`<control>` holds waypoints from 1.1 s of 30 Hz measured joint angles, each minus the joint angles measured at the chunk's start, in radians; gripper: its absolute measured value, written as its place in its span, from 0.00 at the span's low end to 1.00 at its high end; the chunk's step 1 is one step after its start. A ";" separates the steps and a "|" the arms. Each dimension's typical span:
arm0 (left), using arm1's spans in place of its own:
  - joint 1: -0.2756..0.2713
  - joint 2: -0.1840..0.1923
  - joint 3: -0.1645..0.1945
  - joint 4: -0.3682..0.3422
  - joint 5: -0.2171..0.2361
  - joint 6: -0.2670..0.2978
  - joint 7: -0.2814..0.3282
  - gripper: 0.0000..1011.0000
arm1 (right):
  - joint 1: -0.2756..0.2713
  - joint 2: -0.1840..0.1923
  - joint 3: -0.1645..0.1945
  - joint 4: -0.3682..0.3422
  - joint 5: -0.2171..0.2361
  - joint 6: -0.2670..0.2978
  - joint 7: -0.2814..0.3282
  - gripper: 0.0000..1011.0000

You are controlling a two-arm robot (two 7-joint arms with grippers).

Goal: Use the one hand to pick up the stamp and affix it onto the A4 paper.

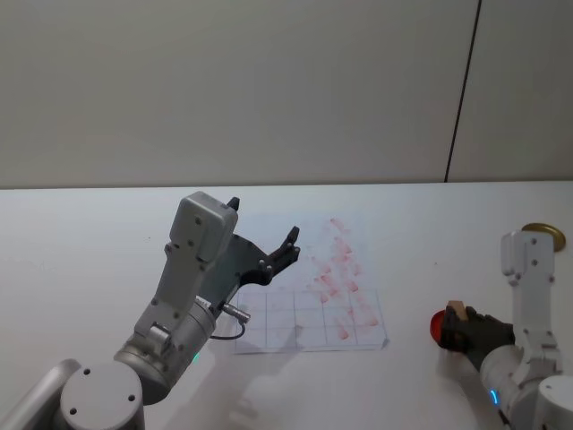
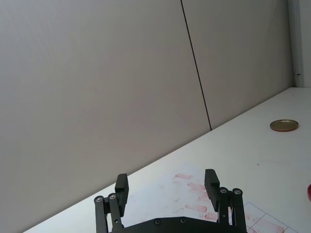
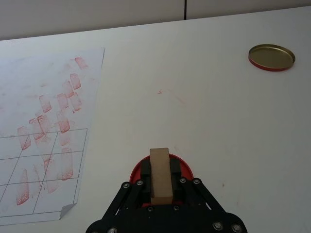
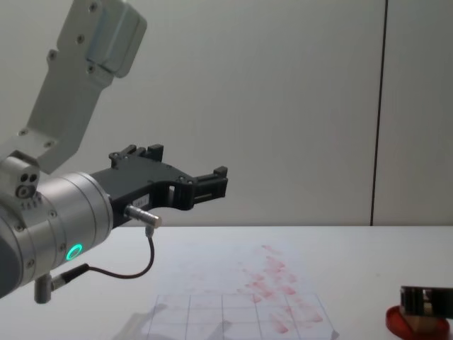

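Between my right fingers (image 3: 145, 171) the stamp (image 3: 160, 174) is pinched, over the ink pad (image 3: 186, 167). My left fingers (image 2: 212, 182) hang spread above the paper (image 1: 349, 305); white surface (image 1: 89, 233), grey wall (image 1: 269, 90) behind.

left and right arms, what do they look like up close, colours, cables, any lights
Both arms have silver-grey rounded casings: the left arm carries a thin black cable and a green ring light; the right arm shows a small blue light. The left gripper and right gripper are black linkage frames with round screws.
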 joint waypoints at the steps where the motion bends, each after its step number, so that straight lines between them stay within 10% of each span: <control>1: 0.000 0.000 0.000 0.000 0.000 0.000 0.000 0.98 | 0.000 -0.002 0.001 0.002 0.001 0.002 -0.001 0.21; 33: 0.000 0.000 0.000 0.000 0.000 0.000 0.000 0.98 | -0.007 -0.006 0.024 0.016 -0.009 0.015 0.023 0.21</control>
